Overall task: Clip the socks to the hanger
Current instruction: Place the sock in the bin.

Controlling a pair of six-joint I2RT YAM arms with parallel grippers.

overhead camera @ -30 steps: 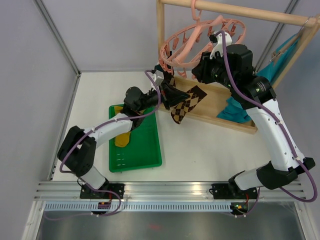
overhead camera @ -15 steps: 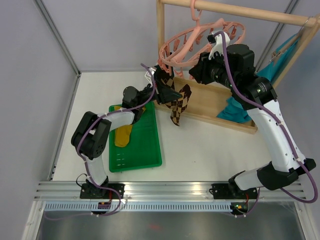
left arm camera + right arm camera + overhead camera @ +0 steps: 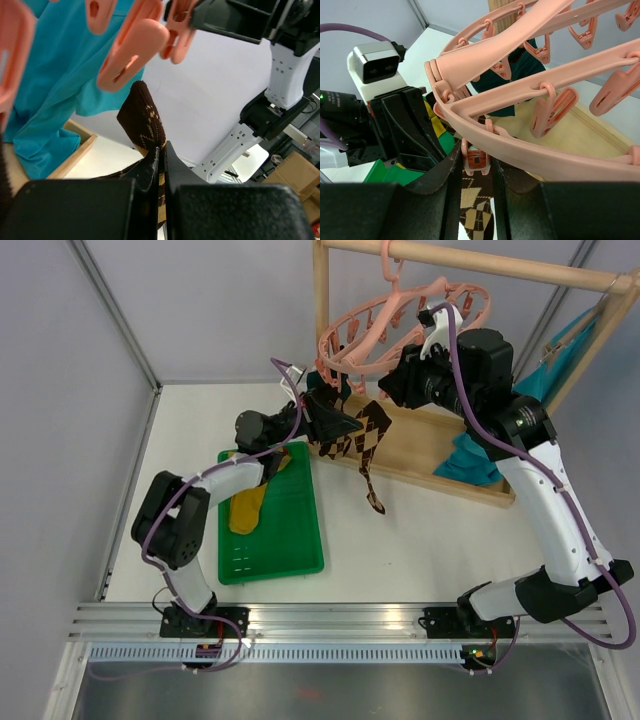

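Note:
My left gripper (image 3: 338,422) is shut on a brown-tan argyle sock (image 3: 362,443), which hangs from it down over the rack's base. In the left wrist view the sock's cuff (image 3: 143,118) sticks up out of the closed jaws (image 3: 161,156), just under dangling pink clips (image 3: 131,51). My right gripper (image 3: 475,172) is shut on one small pink clip (image 3: 476,160) under the ring of the pink hanger (image 3: 520,147), with the argyle sock (image 3: 475,212) right below it. The hanger (image 3: 400,315) hangs from the wooden bar. A dark teal sock (image 3: 517,80) hangs from it.
A green tray (image 3: 295,540) at the left holds a mustard yellow sock (image 3: 247,508). The wooden rack frame (image 3: 430,460) stands behind, with a turquoise cloth (image 3: 470,462) draped at its right. The cloth also fills the left of the left wrist view (image 3: 50,100).
My left gripper has lifted the argyle sock up and closer to the hanger's clips, and the sock now hangs longer and straighter. My right gripper has stayed at the hanger.

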